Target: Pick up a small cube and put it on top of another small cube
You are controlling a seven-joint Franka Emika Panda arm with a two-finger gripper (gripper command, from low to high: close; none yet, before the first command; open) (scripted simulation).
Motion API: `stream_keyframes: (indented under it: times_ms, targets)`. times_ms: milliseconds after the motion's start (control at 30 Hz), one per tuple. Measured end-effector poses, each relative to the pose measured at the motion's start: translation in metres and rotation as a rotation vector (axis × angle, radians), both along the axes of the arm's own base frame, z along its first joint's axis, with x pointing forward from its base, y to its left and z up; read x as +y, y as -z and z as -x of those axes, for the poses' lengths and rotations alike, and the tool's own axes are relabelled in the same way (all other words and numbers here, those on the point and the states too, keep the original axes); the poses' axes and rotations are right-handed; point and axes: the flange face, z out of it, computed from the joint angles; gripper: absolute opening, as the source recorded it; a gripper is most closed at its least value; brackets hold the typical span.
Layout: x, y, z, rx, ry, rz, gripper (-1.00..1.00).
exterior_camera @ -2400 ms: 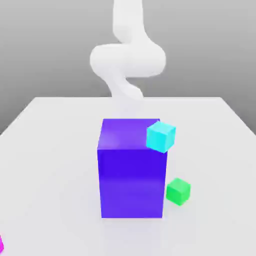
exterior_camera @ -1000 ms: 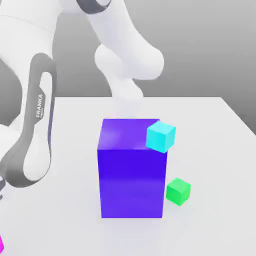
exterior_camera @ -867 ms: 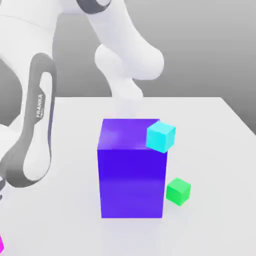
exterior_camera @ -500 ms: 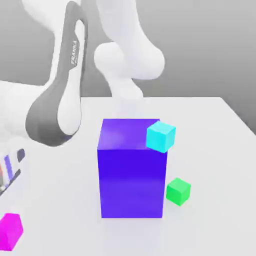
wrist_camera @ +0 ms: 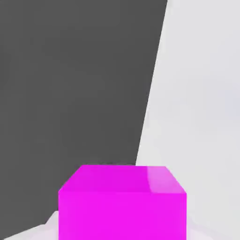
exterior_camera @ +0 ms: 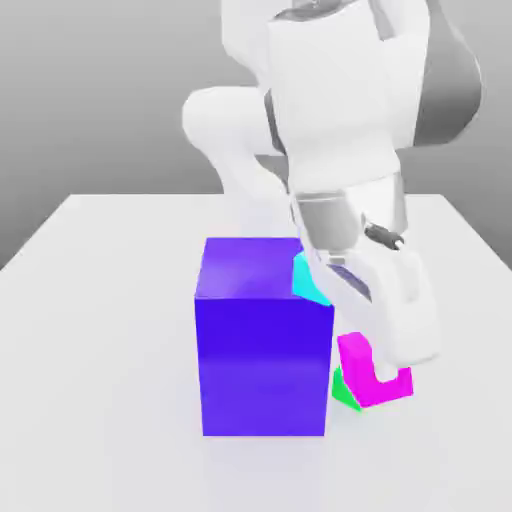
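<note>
We see our gripper (exterior_camera: 385, 375) clamped on the magenta cube (exterior_camera: 362, 372), held just above the green cube (exterior_camera: 343, 393) on the tabletop (exterior_camera: 100, 330). Beside them stands the tall blue block (exterior_camera: 262, 340); at its top front right corner, a cyan cube (exterior_camera: 305, 280).

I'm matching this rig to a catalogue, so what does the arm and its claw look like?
The arm is glossy white with rounded, bulky links and dark grey joint sections. Near the wrist sits a silver-grey band and a small black knob. The claw has a white body.
</note>
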Motion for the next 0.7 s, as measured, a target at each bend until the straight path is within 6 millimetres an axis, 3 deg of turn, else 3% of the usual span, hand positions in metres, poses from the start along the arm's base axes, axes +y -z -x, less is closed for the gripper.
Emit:
stream_keyframes:
  times_ms: [233, 400, 700]
  targets:
    - [0.057, 0.033, 0.104, 0.062, -0.004, 0.040, -1.00]
    - [0.033, 0.093, 0.157, 0.182, 0.076, 0.189, -1.00]
    - [0.019, 0.146, 0.162, 0.205, 0.109, 0.283, -1.00]
